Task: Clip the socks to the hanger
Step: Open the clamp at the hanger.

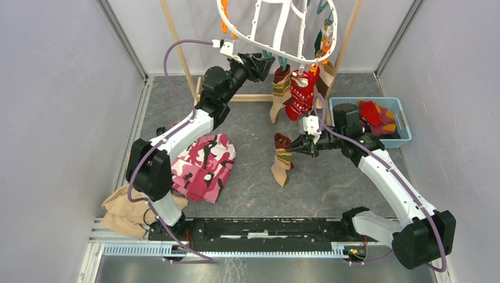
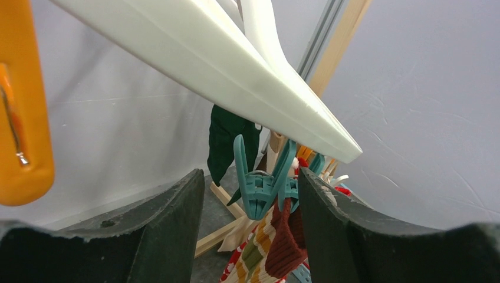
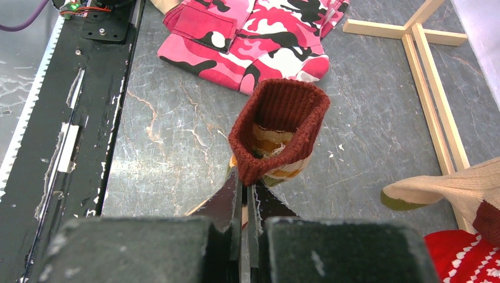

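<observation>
Striped sock (image 1: 282, 160) at frame centre, maroon cuff pinched in closed right gripper (image 1: 298, 145), left gripper (image 1: 266, 62) upper centre, jaws apart around teal clip (image 2: 262, 191) under white hanger (image 2: 224, 65).

The white oval plastic hanger frame (image 2: 236, 65) is smooth with a soft sheen. Under it, the teal plastic clip (image 2: 259, 191) looks matt, the orange plastic clip (image 2: 26, 135) glossy. The tan-striped knit sock (image 3: 277, 130) has a coarse ribbed maroon cuff. Below the hanger frame, the grey table top (image 3: 165, 135) is matt and stone-veined, the pale wooden rack (image 3: 436, 88) bare.
</observation>
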